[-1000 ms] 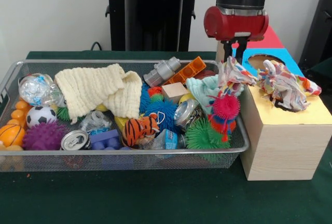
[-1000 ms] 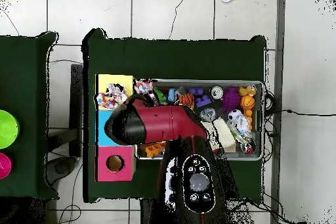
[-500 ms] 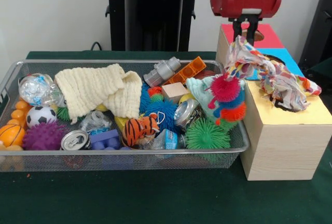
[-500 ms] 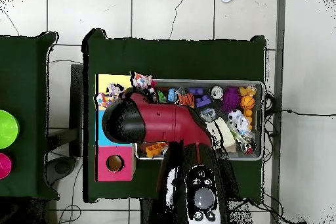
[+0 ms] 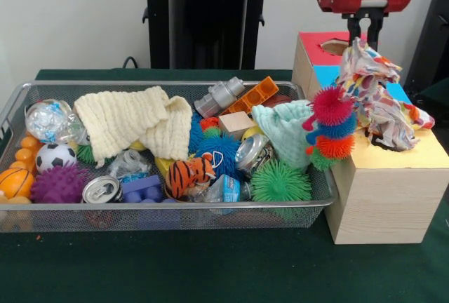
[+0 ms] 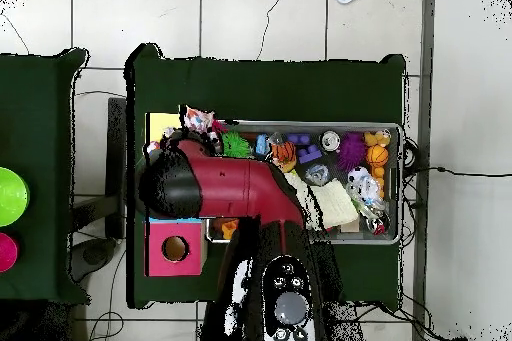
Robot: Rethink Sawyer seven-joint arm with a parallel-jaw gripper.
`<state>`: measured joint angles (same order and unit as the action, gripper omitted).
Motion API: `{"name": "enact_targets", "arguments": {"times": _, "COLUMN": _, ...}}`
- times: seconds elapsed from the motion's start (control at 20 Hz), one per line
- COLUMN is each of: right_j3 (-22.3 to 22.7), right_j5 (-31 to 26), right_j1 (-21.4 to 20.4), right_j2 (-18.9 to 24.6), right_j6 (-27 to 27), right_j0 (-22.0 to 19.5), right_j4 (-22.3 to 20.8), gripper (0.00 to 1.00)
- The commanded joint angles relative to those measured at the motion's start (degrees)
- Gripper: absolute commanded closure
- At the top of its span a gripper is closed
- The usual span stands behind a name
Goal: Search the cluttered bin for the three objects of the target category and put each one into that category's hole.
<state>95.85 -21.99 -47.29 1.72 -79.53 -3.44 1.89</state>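
- A patterned rag [image 5: 365,71] hangs straight down from the gripper [image 5: 365,28], whose black fingers are pinched on its top end; its long axis runs vertical.
- A spiky, many-coloured toy [image 5: 330,129] clings to the rag's lower end, dangling at the bin's right edge.
- Directly right and just below lies the yellow-topped section of the wooden box [image 5: 382,198], where a second rag [image 5: 389,119] already sits bunched over the hole; the load must travel a little farther right to clear it.
- Against the picture a second earlier, rag and toy have risen out of the wire bin [image 5: 21,208] and swung right toward the box.
- The cream cloth [image 5: 133,124], tiger toy [image 5: 189,174] and mint cloth [image 5: 287,131] lie in the bin, undisturbed.
- From overhead, the red arm [image 6: 225,187] covers the box's blue middle section and part of the yellow one.
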Motion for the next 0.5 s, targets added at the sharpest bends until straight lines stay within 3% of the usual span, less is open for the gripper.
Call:
{"name": "enact_targets", "arguments": {"times": 0.05, "right_j3": 0.9, "right_j5": -4.1, "right_j1": 3.3, "right_j2": -1.2, "right_j6": -15.0, "right_j0": 1.0, "right_j4": 3.0, "gripper": 1.00}}
{"name": "enact_targets", "arguments": {"times": 0.5, "right_j3": 2.5, "right_j5": -0.6, "right_j1": 4.0, "right_j2": -0.8, "right_j6": -12.7, "right_j0": -0.4, "right_j4": 2.5, "gripper": 1.00}}
